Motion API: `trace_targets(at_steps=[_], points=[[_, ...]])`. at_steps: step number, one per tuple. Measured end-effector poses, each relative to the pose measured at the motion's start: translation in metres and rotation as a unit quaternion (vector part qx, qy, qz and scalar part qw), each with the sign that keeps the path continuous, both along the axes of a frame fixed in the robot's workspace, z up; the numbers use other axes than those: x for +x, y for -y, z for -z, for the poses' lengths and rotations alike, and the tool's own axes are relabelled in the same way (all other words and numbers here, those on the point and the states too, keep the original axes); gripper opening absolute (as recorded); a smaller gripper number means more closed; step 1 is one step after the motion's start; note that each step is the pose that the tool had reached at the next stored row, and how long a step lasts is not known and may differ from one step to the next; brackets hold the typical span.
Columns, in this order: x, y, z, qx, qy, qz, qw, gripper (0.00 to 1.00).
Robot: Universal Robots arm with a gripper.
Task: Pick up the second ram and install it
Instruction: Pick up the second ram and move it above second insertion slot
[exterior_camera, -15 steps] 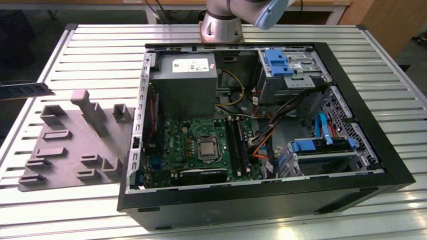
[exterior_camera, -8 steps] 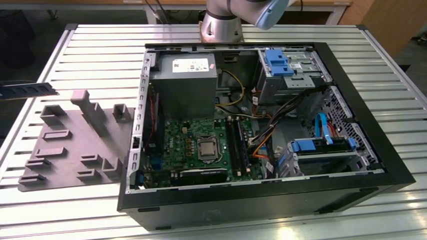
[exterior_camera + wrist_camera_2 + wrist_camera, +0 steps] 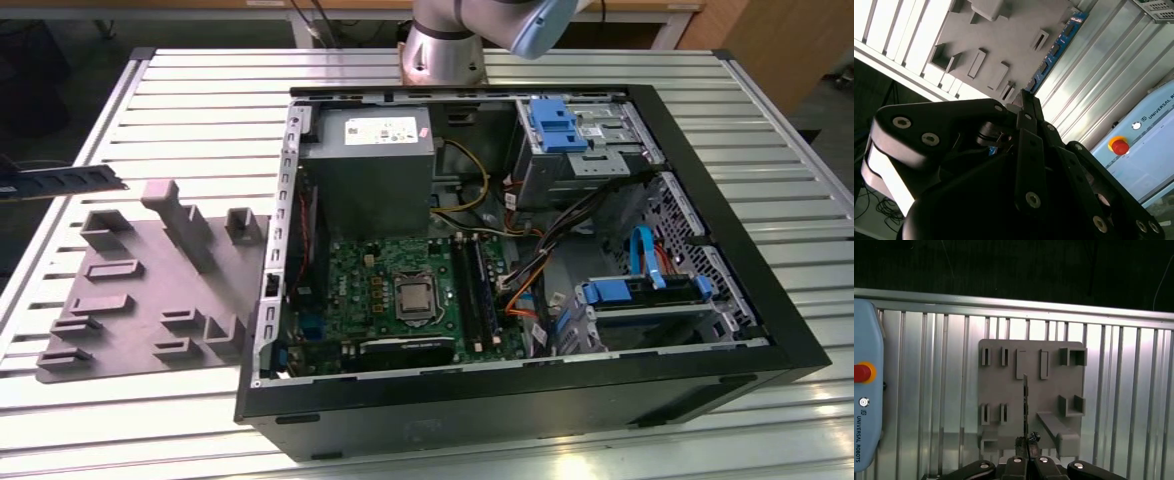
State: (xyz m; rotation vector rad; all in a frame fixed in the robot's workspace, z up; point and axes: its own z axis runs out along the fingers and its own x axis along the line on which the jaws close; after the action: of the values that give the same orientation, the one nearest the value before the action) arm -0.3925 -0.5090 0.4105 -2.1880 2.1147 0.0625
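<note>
The second ram (image 3: 1056,47) is a long narrow blue-edged board, and my gripper (image 3: 1021,102) is shut on one end of it. In the first wrist view the ram (image 3: 1025,400) shows edge-on as a thin dark line rising from the gripper (image 3: 1027,440), held above the grey fixture plate (image 3: 1004,390). In the exterior view the ram (image 3: 60,182) hangs at the far left edge, above and behind the fixture plate (image 3: 147,290). The open computer case (image 3: 747,300) lies to the exterior view's right, with the long black memory slots (image 3: 474,285) beside the processor socket.
The fixture carries several raised grey blocks and holders (image 3: 180,215). Inside the case are a power supply (image 3: 374,165), blue drive bays (image 3: 561,125) and loose cables (image 3: 534,270). A pendant with a red stop button (image 3: 861,372) lies on the slatted metal table (image 3: 200,90).
</note>
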Motion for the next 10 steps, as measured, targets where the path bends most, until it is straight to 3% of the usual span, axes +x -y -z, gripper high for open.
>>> trace_targets(at_steps=[10], points=[[0.0094, 0.0, 0.0, 0.0, 0.0, 0.0, 1.0, 0.12]])
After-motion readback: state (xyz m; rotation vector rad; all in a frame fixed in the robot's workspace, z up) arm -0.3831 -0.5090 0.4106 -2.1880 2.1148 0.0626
